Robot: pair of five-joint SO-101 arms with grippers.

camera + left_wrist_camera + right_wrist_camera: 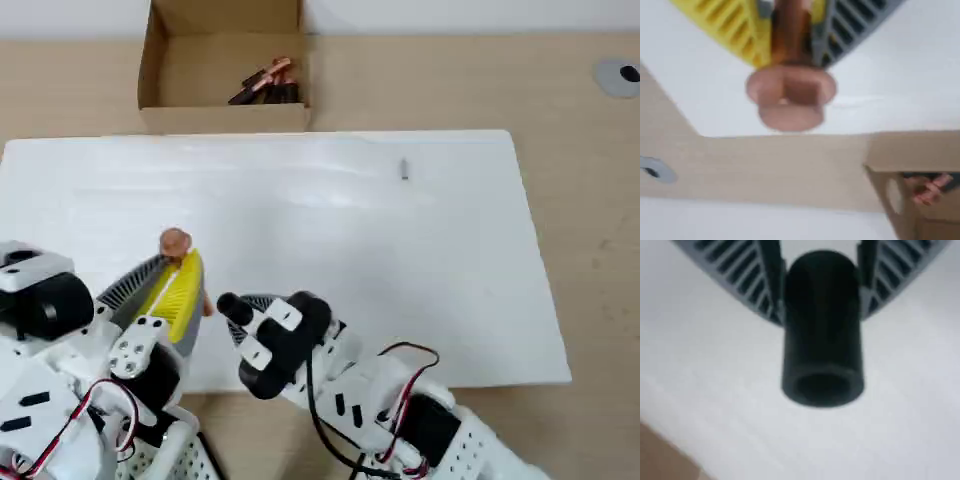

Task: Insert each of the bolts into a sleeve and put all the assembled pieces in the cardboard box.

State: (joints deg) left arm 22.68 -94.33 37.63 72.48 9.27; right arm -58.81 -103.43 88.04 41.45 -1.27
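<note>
My left gripper (pixel 178 262) is shut on a copper bolt (pixel 175 241), whose round head (pixel 790 95) sticks out past the yellow and grey fingers above the white sheet. To its right my right gripper (pixel 240 310) is shut on a black sleeve (pixel 232 306), its hollow end (pixel 822 385) pointing away from the wrist, over the sheet's front part. The cardboard box (pixel 152 70) stands at the back left, holding several assembled copper and black pieces (pixel 266 82). The same box (pixel 900 180) appears far off in the left wrist view.
A white sheet (pixel 400 260) covers the middle of the wooden table (pixel 580 180). A small dark speck (pixel 404 170) lies on the sheet's far right part. A grey round disc (pixel 618 76) sits in the table at the far right corner.
</note>
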